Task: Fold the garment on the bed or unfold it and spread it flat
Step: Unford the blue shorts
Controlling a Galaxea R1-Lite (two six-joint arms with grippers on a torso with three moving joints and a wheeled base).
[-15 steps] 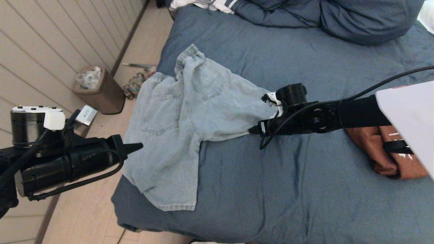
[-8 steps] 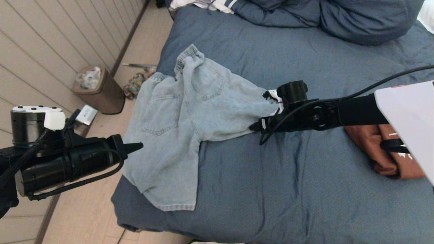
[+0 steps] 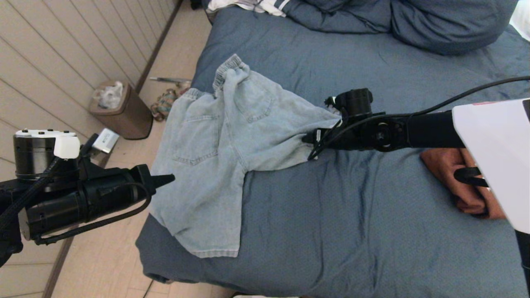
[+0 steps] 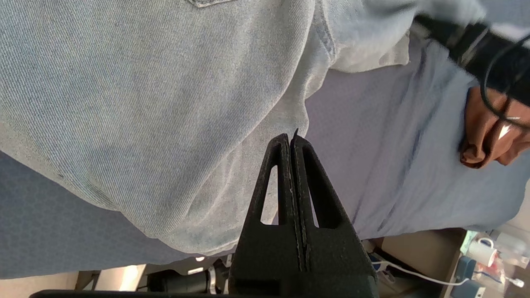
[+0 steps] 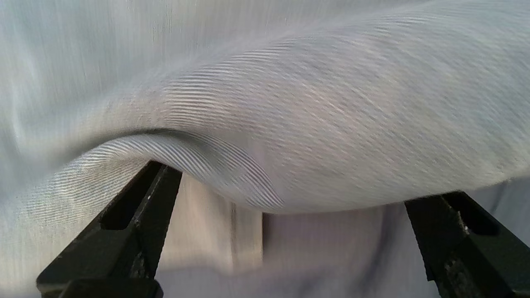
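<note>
Pale blue denim shorts (image 3: 215, 165) lie spread on the left part of the large bed with its wrinkled slate-blue cover (image 3: 331, 231), one leg reaching toward the near left corner, the elastic waistband bunched at the far side. The right gripper (image 3: 308, 142) sits at the hem of the other leg, one fingertip showing dark against the denim from above; its wrist view shows the jaws spread wide with a fold of denim bulging between them, not pinched. The left gripper (image 3: 167, 179) hovers with its tips over the left edge of the shorts, jaws pressed together on nothing. A rust-brown folded garment (image 3: 459, 182) is mostly hidden behind the right arm; its white print cannot be read. A brown waste bin (image 3: 124, 111) stands on the floor.
</note>
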